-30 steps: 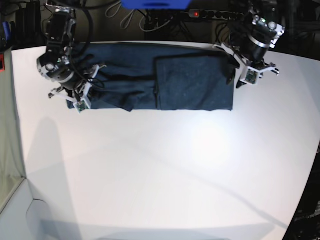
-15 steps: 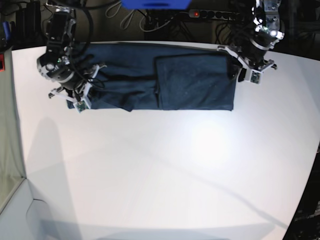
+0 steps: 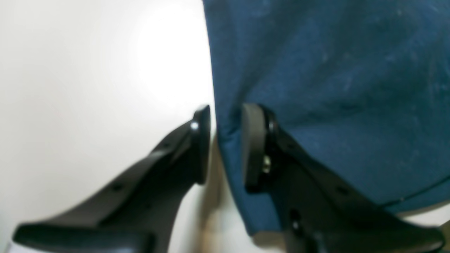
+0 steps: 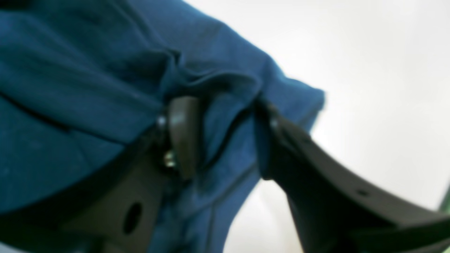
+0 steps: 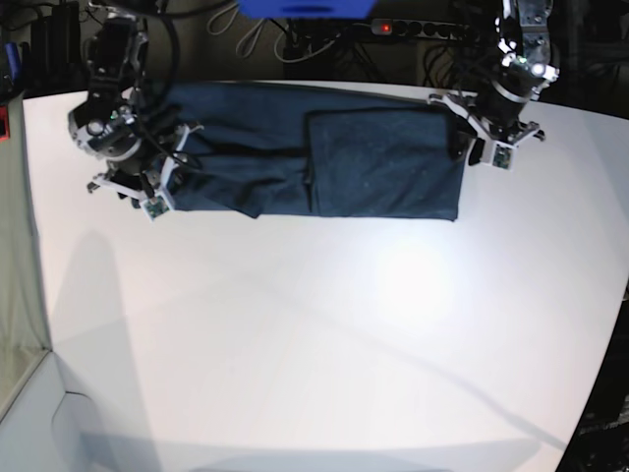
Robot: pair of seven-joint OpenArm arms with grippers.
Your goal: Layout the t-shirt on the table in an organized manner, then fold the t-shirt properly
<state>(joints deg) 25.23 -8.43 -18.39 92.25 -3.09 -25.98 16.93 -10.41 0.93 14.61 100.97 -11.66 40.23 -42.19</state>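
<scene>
The dark navy t-shirt (image 5: 373, 162) lies as a long folded band along the far side of the white table (image 5: 314, 344). My right gripper (image 5: 169, 172) is at the band's left end. In its wrist view the right gripper (image 4: 223, 102) is open, with a raised ridge of the t-shirt (image 4: 70, 70) between its fingers. My left gripper (image 5: 462, 146) is at the band's right end. Close up, the left gripper (image 3: 227, 109) stands astride the t-shirt's (image 3: 334, 88) side edge, one finger (image 3: 200, 140) over bare table (image 3: 88, 88), the other finger (image 3: 253, 147) over the cloth, a gap showing.
A power strip (image 5: 413, 28) with a red light, cables and a blue object (image 5: 305, 8) sit behind the table's far edge. The table's edge curves away at the right (image 5: 614, 324). White tabletop (image 4: 369, 70) lies beside the shirt's left end.
The right gripper has opened and let go of the shirt's left end, shifting slightly to the left. The left arm has turned and moved in onto the shirt's right edge.
</scene>
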